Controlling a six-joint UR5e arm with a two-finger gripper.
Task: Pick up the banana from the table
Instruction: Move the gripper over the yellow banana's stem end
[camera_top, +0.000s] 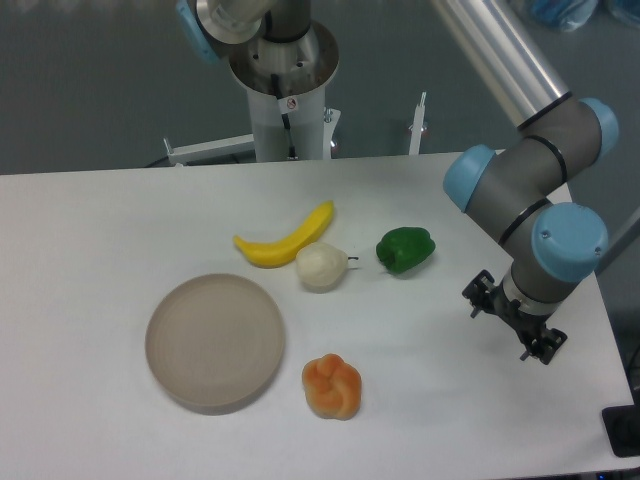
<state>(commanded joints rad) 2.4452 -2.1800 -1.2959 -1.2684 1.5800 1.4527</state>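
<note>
The banana (285, 240) is bright yellow and curved. It lies on the white table (90, 230) near the middle, with its right end pointing back, away from the whitish pear-like fruit (320, 266). My gripper (510, 322) hangs under the blue-capped wrist at the right side of the table, far to the right of the banana and holding nothing. Its black fingers show beneath the wrist.
A green pepper (405, 249) lies between the banana and the gripper. A lumpy orange fruit (332, 386) sits near the front. A round beige-grey plate (215, 341) is at the front left. The robot base (288, 90) stands behind the table.
</note>
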